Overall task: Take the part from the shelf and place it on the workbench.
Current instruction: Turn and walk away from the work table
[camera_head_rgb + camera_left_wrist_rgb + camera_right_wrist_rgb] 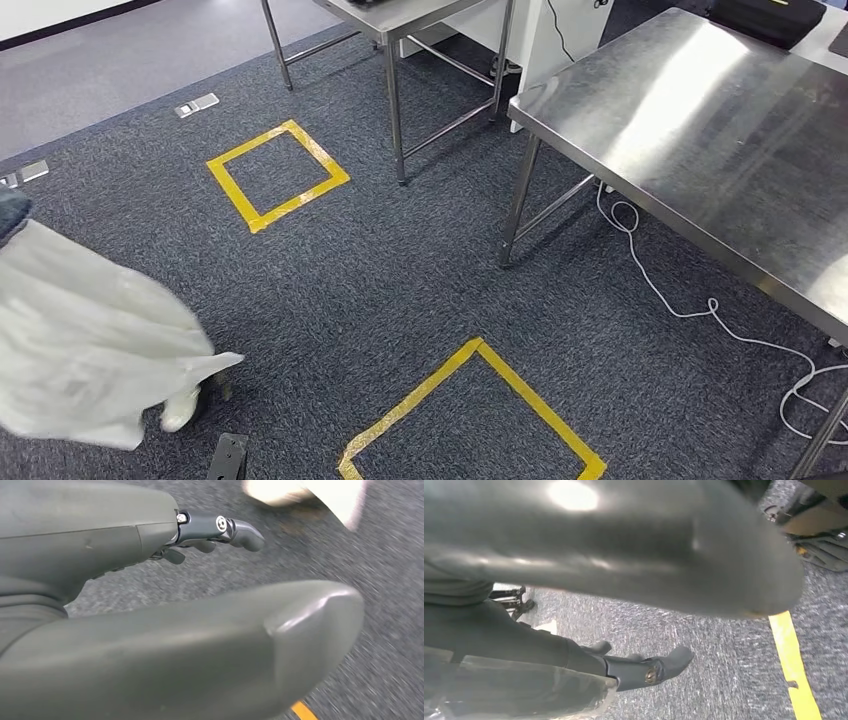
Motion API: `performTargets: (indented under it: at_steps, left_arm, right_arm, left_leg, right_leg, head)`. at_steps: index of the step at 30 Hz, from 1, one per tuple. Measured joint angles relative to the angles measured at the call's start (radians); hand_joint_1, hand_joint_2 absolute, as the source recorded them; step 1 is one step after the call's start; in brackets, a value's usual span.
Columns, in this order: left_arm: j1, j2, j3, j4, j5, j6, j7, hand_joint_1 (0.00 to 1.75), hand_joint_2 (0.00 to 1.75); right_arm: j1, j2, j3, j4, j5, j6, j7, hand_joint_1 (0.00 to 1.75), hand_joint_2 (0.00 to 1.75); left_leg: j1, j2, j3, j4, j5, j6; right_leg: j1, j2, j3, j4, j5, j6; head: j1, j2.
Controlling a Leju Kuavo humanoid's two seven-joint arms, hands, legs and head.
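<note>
A: Left hand (165,645)?
B: Hanging over the dark carpet floor (400,280). Fingers (240,530) stretched out and apart from the thumb, nothing between them.
A: Right hand (574,555)?
B: Also low over the carpet, beside a strip of yellow tape. Fingers (669,662) only lightly bent. Glossy, film-like surface just beside them. Not clamped on anything.
A: And the part?
B: Cannot tell where. Hard to say if that glossy patch belongs to it.
A: Surroundings?
B: Steel table (720,140) ahead on the right with a bare top. Two yellow tape squares on the floor, far (230,192) and near (530,393). Person in white (80,340) at the left edge.
</note>
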Motion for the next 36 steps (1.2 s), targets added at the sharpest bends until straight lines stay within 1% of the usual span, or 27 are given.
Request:
performTargets:
  at_steps: [1, 3, 5, 7, 8, 9, 10, 12, 14, 15, 16, 17, 18, 19, 21, 23, 24, 25, 27, 28, 29, 30, 31, 32, 33, 35, 36]
  left_arm:
    - [0.005, 0.003, 0.001, 0.0, 0.001, 0.002, -0.002, 0.0, 0.0]
    - [0.009, 0.01, 0.004, 0.0, 0.004, 0.003, -0.007, 0.0, 0.0]
    - [0.01, 0.014, 0.007, 0.0, 0.009, 0.004, -0.015, 0.0, 0.0]
    - [0.016, 0.017, 0.014, 0.001, 0.018, 0.004, -0.023, 0.0, 0.0]
    - [0.02, 0.017, 0.017, 0.001, 0.021, 0.003, -0.027, 0.0, 0.0]
    - [0.023, 0.017, 0.021, 0.001, 0.025, 0.003, -0.029, 0.0, 0.0]
    - [0.025, 0.018, 0.024, 0.001, 0.027, 0.003, -0.031, 0.0, 0.0]
    - [0.026, 0.017, 0.029, 0.002, 0.03, -0.002, -0.03, 0.0, 0.0]
    - [0.03, 0.017, 0.032, 0.002, 0.03, -0.02, -0.022, 0.0, 0.0]
    - [0.033, 0.017, 0.033, 0.004, 0.031, -0.039, -0.012, 0.0, 0.0]
    - [0.035, 0.017, 0.034, 0.006, 0.033, -0.065, 0.005, 0.0, 0.0]
    - [0.037, 0.017, 0.035, 0.008, 0.036, -0.096, 0.028, 0.0, 0.0]
    - [0.039, 0.016, 0.038, 0.009, 0.04, -0.131, 0.055, 0.0, 0.0]
    - [0.039, 0.017, 0.041, 0.01, 0.044, -0.162, 0.082, 0.0, 0.0]
    - [0.041, 0.019, 0.046, 0.011, 0.047, -0.224, 0.147, 0.0, 0.0]
    - [0.046, 0.023, 0.05, 0.012, 0.05, -0.274, 0.207, 0.0, 0.0]
    - [0.05, 0.024, 0.052, 0.012, 0.05, -0.286, 0.224, 0.0, 0.0]
    - [0.053, 0.025, 0.054, 0.013, 0.051, -0.294, 0.241, 0.0, 0.0]
    - [0.052, 0.026, 0.057, 0.014, 0.051, -0.308, 0.273, 0.0, 0.0]
    - [0.051, 0.026, 0.058, 0.014, 0.051, -0.316, 0.292, 0.0, 0.0]
    - [0.051, 0.026, 0.058, 0.014, 0.05, -0.324, 0.308, 0.0, 0.0]
    - [0.052, 0.026, 0.059, 0.015, 0.049, -0.329, 0.321, 0.0, 0.0]
    - [0.053, 0.026, 0.059, 0.015, 0.047, -0.335, 0.335, 0.0, 0.0]
    - [0.054, 0.027, 0.06, 0.016, 0.044, -0.339, 0.349, 0.0, 0.0]
    - [0.054, 0.027, 0.061, 0.016, 0.04, -0.341, 0.361, 0.0, 0.0]
    - [0.052, 0.029, 0.06, 0.016, 0.032, -0.342, 0.374, 0.0, 0.0]
    - [0.051, 0.03, 0.06, 0.015, 0.028, -0.342, 0.376, 0.0, 0.0]
  right_arm:
    - [-0.001, -0.007, -0.005, 0.0, -0.008, -0.001, -0.002, 0.0, 0.0]
    - [-0.002, -0.024, -0.013, 0.0, -0.018, 0.004, -0.009, 0.0, 0.0]
    - [-0.002, -0.042, -0.02, 0.0, -0.024, 0.008, -0.017, 0.0, 0.0]
    - [-0.004, -0.06, -0.026, -0.001, -0.031, 0.007, -0.025, 0.0, 0.0]
    - [-0.006, -0.066, -0.03, -0.001, -0.034, 0.005, -0.029, 0.0, 0.0]
    - [-0.007, -0.071, -0.033, -0.002, -0.036, 0.003, -0.032, 0.0, 0.0]
    - [-0.007, -0.075, -0.036, -0.002, -0.037, 0.0, -0.035, 0.0, 0.0]
    - [-0.004, -0.079, -0.04, -0.002, -0.037, -0.005, -0.04, 0.0, 0.0]
    - [0.0, -0.082, -0.043, -0.002, -0.037, -0.01, -0.045, 0.0, 0.0]
    - [0.0, -0.085, -0.045, -0.002, -0.039, -0.013, -0.048, 0.0, 0.0]
    - [-0.001, -0.088, -0.046, -0.002, -0.042, -0.015, -0.052, 0.0, 0.0]
    - [-0.002, -0.092, -0.048, -0.002, -0.046, -0.018, -0.058, 0.0, 0.0]
    - [-0.004, -0.095, -0.051, -0.002, -0.051, -0.021, -0.064, 0.0, 0.0]
    - [-0.005, -0.098, -0.053, -0.002, -0.055, -0.023, -0.07, 0.0, 0.0]
    - [-0.008, -0.106, -0.062, -0.001, -0.064, -0.026, -0.082, 0.0, 0.0]
    - [-0.012, -0.116, -0.07, -0.001, -0.071, -0.027, -0.094, 0.0, 0.0]
    - [-0.015, -0.118, -0.072, -0.001, -0.074, -0.026, -0.096, 0.0, 0.0]
    - [-0.017, -0.121, -0.073, -0.001, -0.076, -0.026, -0.099, 0.0, 0.0]
    - [-0.018, -0.126, -0.077, -0.001, -0.079, -0.026, -0.101, 0.0, 0.0]
    - [-0.016, -0.129, -0.081, -0.001, -0.081, -0.026, -0.101, 0.0, 0.0]
    - [-0.015, -0.132, -0.085, -0.001, -0.083, -0.024, -0.101, 0.0, 0.0]
    - [-0.015, -0.134, -0.088, -0.001, -0.084, -0.023, -0.101, 0.0, 0.0]
    - [-0.016, -0.136, -0.09, -0.001, -0.084, -0.02, -0.1, 0.0, 0.0]
    - [-0.017, -0.137, -0.091, -0.001, -0.084, -0.018, -0.099, 0.0, 0.0]
    - [-0.019, -0.138, -0.091, -0.001, -0.084, -0.015, -0.097, 0.0, 0.0]
    - [-0.022, -0.137, -0.094, -0.001, -0.085, -0.01, -0.095, 0.0, 0.0]
    - [-0.021, -0.137, -0.096, -0.001, -0.085, -0.009, -0.095, 0.0, 0.0]
  left_leg:
    - [0.003, 0.006, 0.025, -0.046, 0.026, 0.0]
    - [0.001, 0.044, 0.104, -0.186, 0.08, 0.005]
    - [-0.008, 0.066, 0.145, -0.263, 0.099, 0.015]
    - [-0.017, 0.048, 0.143, -0.272, 0.098, 0.027]
    - [-0.017, 0.038, 0.146, -0.279, 0.102, 0.035]
    - [-0.017, 0.028, 0.15, -0.288, 0.106, 0.044]
    - [-0.015, 0.017, 0.154, -0.296, 0.112, 0.053]
    - [-0.016, -0.007, 0.156, -0.302, 0.117, 0.063]
    - [-0.02, -0.034, 0.154, -0.302, 0.117, 0.065]
    - [-0.021, -0.049, 0.154, -0.301, 0.117, 0.065]
    - [-0.022, -0.063, 0.154, -0.3, 0.117, 0.064]
    - [-0.023, -0.075, 0.154, -0.298, 0.117, 0.064]
    - [-0.023, -0.087, 0.155, -0.296, 0.118, 0.062]
    - [-0.024, -0.097, 0.153, -0.292, 0.117, 0.059]
    - [-0.024, -0.114, 0.149, -0.287, 0.116, 0.047]
    - [-0.021, -0.129, 0.143, -0.285, 0.118, 0.036]
    - [-0.02, -0.118, 0.139, -0.279, 0.115, 0.032]
    - [-0.021, -0.093, 0.133, -0.266, 0.107, 0.027]
    - [-0.02, -0.024, 0.099, -0.188, 0.058, 0.019]
    - [-0.017, -0.006, 0.071, -0.125, 0.024, 0.015]
    - [-0.013, 0.0, 0.04, -0.059, -0.006, 0.011]
    - [-0.009, 0.001, 0.018, -0.012, -0.022, 0.008]
    - [-0.007, 0.002, 0.012, 0.003, -0.02, 0.006]
    - [-0.006, 0.003, 0.027, -0.023, 0.001, 0.007]
    - [-0.007, 0.011, 0.06, -0.082, 0.032, 0.011]
    - [-0.015, 0.044, 0.132, -0.215, 0.079, 0.026]
    - [-0.021, 0.056, 0.152, -0.254, 0.088, 0.035]
  right_leg:
    - [0.0, -0.009, 0.002, 0.0, -0.002, 0.002]
    - [0.003, -0.025, 0.007, 0.001, -0.009, 0.011]
    - [0.011, -0.043, 0.011, 0.001, -0.015, 0.023]
    - [0.014, -0.061, 0.015, -0.005, -0.017, 0.035]
    - [0.014, -0.06, 0.015, -0.003, -0.02, 0.04]
    - [0.014, -0.047, 0.011, 0.01, -0.031, 0.042]
    - [0.013, -0.026, -0.004, 0.045, -0.051, 0.04]
    - [0.01, 0.019, -0.064, 0.168, -0.106, 0.027]
    - [0.009, 0.032, -0.12, 0.267, -0.136, 0.026]
    - [0.009, 0.035, -0.124, 0.264, -0.126, 0.033]
    - [0.009, 0.038, -0.109, 0.223, -0.102, 0.042]
    - [0.008, 0.046, -0.078, 0.154, -0.069, 0.051]
    - [0.006, 0.059, -0.049, 0.089, -0.041, 0.054]
    - [0.006, 0.077, -0.028, 0.039, -0.021, 0.053]
    - [0.008, 0.1, -0.017, 0.01, -0.008, 0.04]
    - [0.009, 0.091, -0.011, 0.008, -0.004, 0.025]
    - [0.007, 0.082, -0.008, 0.007, -0.002, 0.018]
    - [0.004, 0.074, -0.005, 0.005, 0.001, 0.012]
    - [0.007, 0.053, 0.0, 0.003, 0.0, 0.002]
    - [0.011, 0.04, 0.001, 0.003, -0.002, -0.002]
    - [0.014, 0.027, 0.002, 0.003, -0.004, -0.005]
    - [0.016, 0.014, 0.003, 0.003, -0.006, -0.007]
    - [0.018, 0.003, 0.003, 0.003, -0.007, -0.008]
    - [0.019, -0.006, 0.004, 0.003, -0.009, -0.008]
    - [0.02, -0.015, 0.006, 0.003, -0.011, -0.008]
    - [0.025, -0.03, 0.01, 0.003, -0.015, -0.005]
    - [0.026, -0.037, 0.012, 0.002, -0.017, -0.003]
  head:
    - [0.0, 0.0]
    - [-0.001, 0.0]
    - [0.003, 0.0]
    - [0.007, 0.0]
    - [0.007, 0.0]
    - [0.008, 0.0]
    - [0.01, 0.0]
    - [0.014, 0.0]
    - [0.015, 0.0]
    - [0.015, 0.0]
    - [0.015, 0.0]
    - [0.015, 0.0]
    - [0.014, 0.0]
    - [0.015, 0.0]
    - [0.016, 0.0]
    - [0.016, 0.0]
    - [0.015, 0.0]
    - [0.013, 0.0]
    - [0.009, 0.0]
    - [0.008, 0.0]
    - [0.007, 0.0]
    - [0.007, 0.0]
    - [0.007, 0.0]
    - [0.007, 0.0]
    - [0.007, 0.0]
    - [0.008, 0.0]
    - [0.008, 0.0]
